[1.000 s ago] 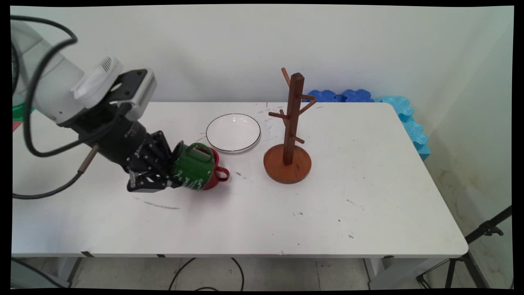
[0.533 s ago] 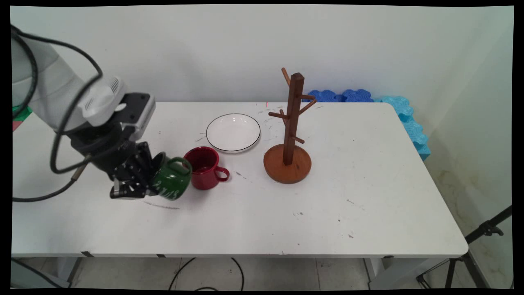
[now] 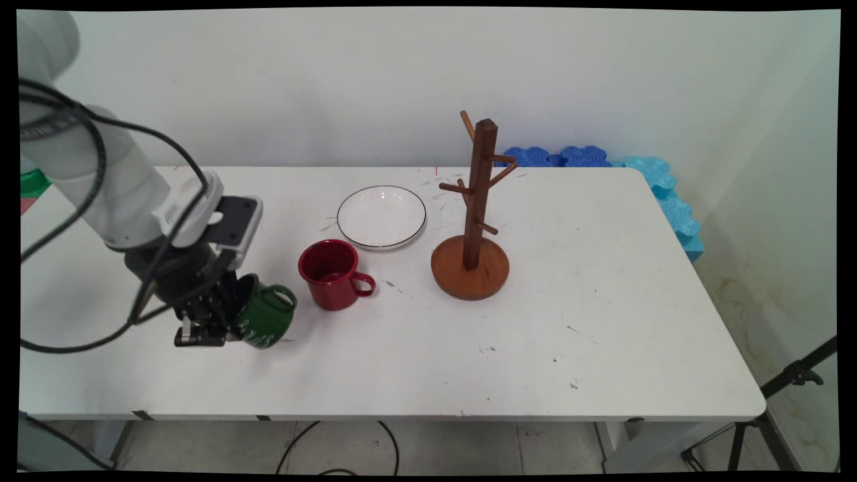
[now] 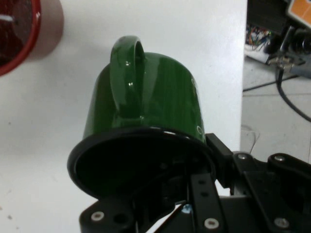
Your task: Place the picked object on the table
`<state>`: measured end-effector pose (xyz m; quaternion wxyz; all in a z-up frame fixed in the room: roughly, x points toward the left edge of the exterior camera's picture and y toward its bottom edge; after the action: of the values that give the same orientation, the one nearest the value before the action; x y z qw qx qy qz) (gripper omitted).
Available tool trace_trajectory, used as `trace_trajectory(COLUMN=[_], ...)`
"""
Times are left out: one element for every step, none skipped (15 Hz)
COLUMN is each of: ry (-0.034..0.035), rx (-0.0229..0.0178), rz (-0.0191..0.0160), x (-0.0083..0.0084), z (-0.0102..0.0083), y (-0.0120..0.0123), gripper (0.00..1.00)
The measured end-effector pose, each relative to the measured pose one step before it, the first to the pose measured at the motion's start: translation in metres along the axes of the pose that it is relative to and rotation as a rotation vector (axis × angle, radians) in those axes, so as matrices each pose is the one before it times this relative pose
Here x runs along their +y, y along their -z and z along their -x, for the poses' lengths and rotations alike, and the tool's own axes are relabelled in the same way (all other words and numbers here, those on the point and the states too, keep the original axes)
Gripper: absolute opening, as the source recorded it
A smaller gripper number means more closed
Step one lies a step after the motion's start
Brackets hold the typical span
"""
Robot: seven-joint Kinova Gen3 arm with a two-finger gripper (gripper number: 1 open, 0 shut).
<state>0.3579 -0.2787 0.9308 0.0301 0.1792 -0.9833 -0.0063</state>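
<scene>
Over the last second the gripper [image 3: 221, 328] has carried the green mug [image 3: 264, 320] away from the red mug [image 3: 329, 274], toward the table's near left, and lowered it. The two mugs overlapped before; now a clear gap of white table [image 3: 469, 348] lies between them.

The gripper is clamped on the green mug's rim, one finger inside the dark mouth and the other against the outer wall (the hand view shows this best). The mug hangs tilted from the fingers, mouth toward the gripper [image 4: 194, 213], handle uppermost, base pointing away. Whether its lower side touches the table cannot be told.

The green mug [image 4: 146, 97] looks like glossy enamelled metal: probably light, rigid and slippery, so a rim pinch may let it swivel; the handle looks like a surer hold.

Beyond the mug's base stands the upright red mug [image 4: 19, 34]. Farther off are a white plate [image 3: 381, 216] and a wooden mug tree [image 3: 472, 221].
</scene>
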Motion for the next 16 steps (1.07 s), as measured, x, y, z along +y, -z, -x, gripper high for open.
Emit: trace_trajectory(ry=[0.00059, 0.00146, 0.00262, 0.00412, 0.00479, 0.00328, 0.00377, 0.00429, 0.00252, 0.00260, 0.00253, 0.00347, 0.00384, 0.00324, 0.00220, 0.00334], rx=[-0.01145, -0.01061, -0.01144, -0.00904, -0.00558, -0.00319, -0.00113, -0.00105, -0.00043, -0.00026, -0.00011, 0.00010, 0.00198, 0.00285, 0.00375, 0.00531], rz=[0.00003, 0.00009, 0.00023, 0.00050, 0.00030, 0.00000, 0.00074, 0.00051, 0.00041, 0.00066, 0.00049, 0.00121, 0.00153, 0.00140, 0.00076, 0.00162], x=[-0.00079, -0.00073, -0.00072, -0.00079, -0.00089, -0.00074, -0.00064, -0.00086, -0.00044, -0.00047, -0.00062, -0.00048, -0.00026, -0.00017, -0.00004, 0.00002], z=[0.00008, -0.00006, 0.00002, -0.00134, -0.00209, -0.00241, -0.00292, -0.00393, -0.00238, -0.00218, -0.00257, -0.00253, -0.00244, -0.00210, -0.00159, -0.00201], y=[-0.00431, -0.00429, -0.00492, -0.00566, -0.00523, -0.00414, -0.00379, -0.00456, -0.00259, -0.00253, -0.00278, -0.00323, -0.00309, -0.00248, -0.00147, -0.00229], gripper=[0.00, 0.00, 0.00, 0.00, 0.00, 0.00, 0.00, 0.00, 0.00, 0.00, 0.00, 0.00, 0.00, 0.00, 0.00, 0.00])
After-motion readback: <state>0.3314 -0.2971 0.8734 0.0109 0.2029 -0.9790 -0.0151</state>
